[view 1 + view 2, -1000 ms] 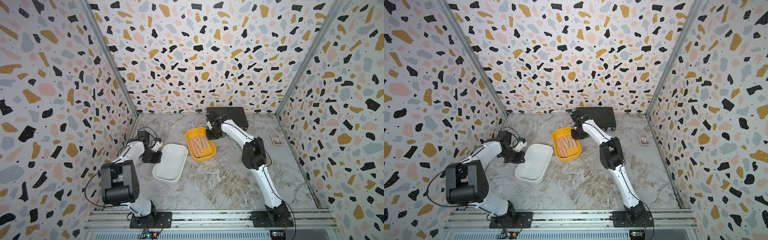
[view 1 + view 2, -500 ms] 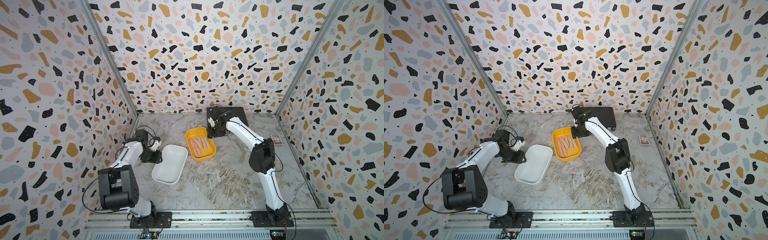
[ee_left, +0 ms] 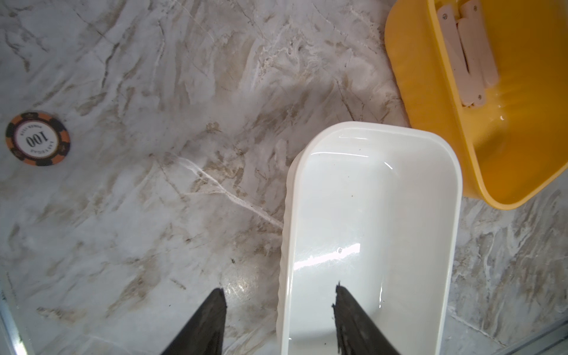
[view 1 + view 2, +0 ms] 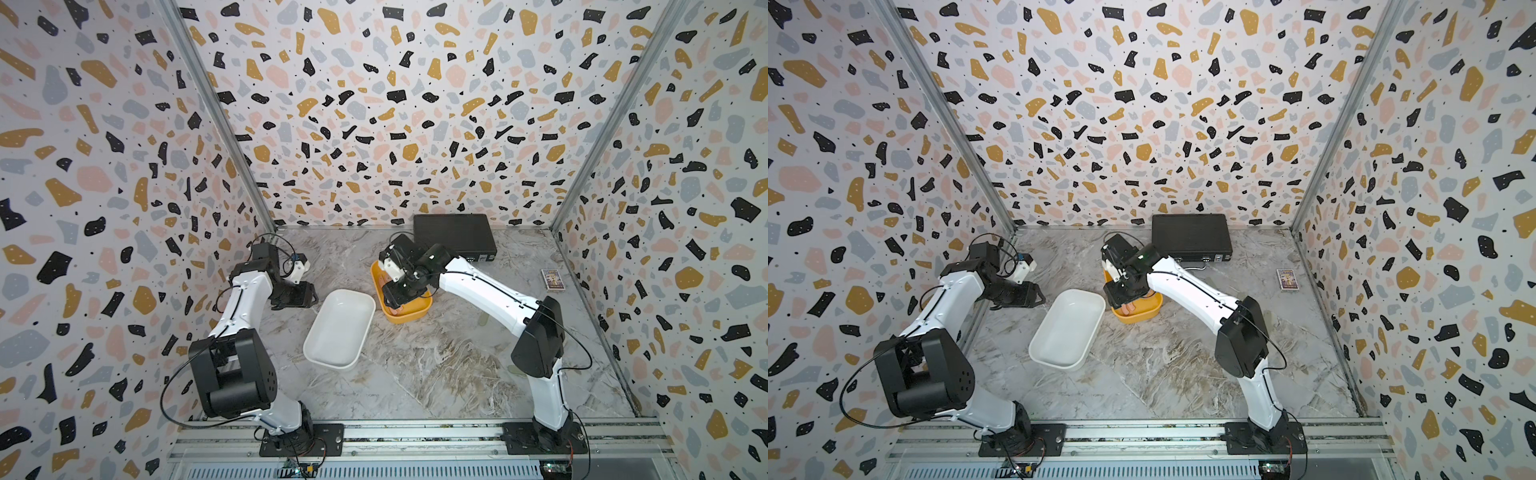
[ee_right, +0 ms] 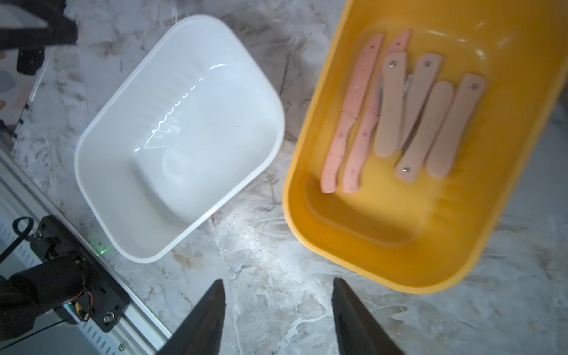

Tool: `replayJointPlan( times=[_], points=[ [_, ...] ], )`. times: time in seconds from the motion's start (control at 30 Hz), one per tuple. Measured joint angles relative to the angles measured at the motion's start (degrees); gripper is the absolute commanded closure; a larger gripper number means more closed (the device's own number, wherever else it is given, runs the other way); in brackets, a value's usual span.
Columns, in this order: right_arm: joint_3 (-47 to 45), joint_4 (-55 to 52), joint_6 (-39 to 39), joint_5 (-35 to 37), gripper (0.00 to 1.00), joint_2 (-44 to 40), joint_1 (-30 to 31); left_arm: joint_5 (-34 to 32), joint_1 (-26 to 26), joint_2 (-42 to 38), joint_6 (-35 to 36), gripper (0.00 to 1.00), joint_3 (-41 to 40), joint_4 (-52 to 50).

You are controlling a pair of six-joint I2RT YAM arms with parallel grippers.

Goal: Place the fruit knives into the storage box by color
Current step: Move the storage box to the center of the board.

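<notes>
Your six slim pink plastic fruit knives [image 5: 388,107] lie close together in the shallow mustard-yellow plastic tub [image 5: 295,215]. Two are a stronger pink and four are paler. Just beside it sits the shallow white plastic tub [image 5: 184,159], with nothing in it.

Your right claw [image 5: 278,307] hangs with its fingers apart and holds nothing. Its wrist view shows bare table between the fingers, close to the yellow tub's wall. In both top views the right claw covers most of the yellow tub, so only a few knife ends peek out. Your left claw [image 3: 278,310] is parted too and holds nothing. In its wrist view the white tub's rim runs between the two fingers.

A round orange-and-black poker chip [image 3: 37,139] lies on the grey marble table [image 4: 415,374], well apart from the tubs. A flat black case [image 4: 455,239] sits at the back wall, just behind the yellow tub. A small printed card box [image 4: 552,279] lies by the right wall. A slim pale green thing [image 4: 482,319] peeks out beside the right arm, too small to tell more.

A second ago the right claw was at the yellow tub's far end, next to the black case, and the knives showed from above. Now it has come over the tub, and the right arm's black elbow has swung nearer the front rail. The left claw and both tubs are about where they were.
</notes>
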Motion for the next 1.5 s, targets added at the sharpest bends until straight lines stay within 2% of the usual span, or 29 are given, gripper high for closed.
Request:
replayJointPlan(
  times=[0.23, 0.53, 0.9, 1.13, 1.5],
  points=[
    [-0.31, 1.7, 1.25, -1.01, 0.42, 1.9, 3.06, 6.16, -0.13, 2.93, 1.16, 0.31, 1.53, -0.98],
    [-6.08, 3.19, 2.34, 0.07, 0.42, 2.1, 3.08, 8.17, -0.44, 10.43, 4.02, 0.28, 5.22, -0.98],
    [-12.63, 3.72, 2.32, 4.31, 0.41, -5.79, 2.82, 10.19, -5.95, 16.7, 4.39, 0.28, 8.17, -0.35],
    [-13.11, 3.85, 2.32, 5.03, 0.41, -8.7, 2.43, 11.56, -7.61, 16.92, 4.96, 0.28, 7.5, -0.15],
    [-13.22, 3.82, 2.23, 5.01, 0.41, -8.39, 2.38, 14.38, -7.52, 10.43, 7.61, 0.29, -3.04, -1.36]
  ],
)
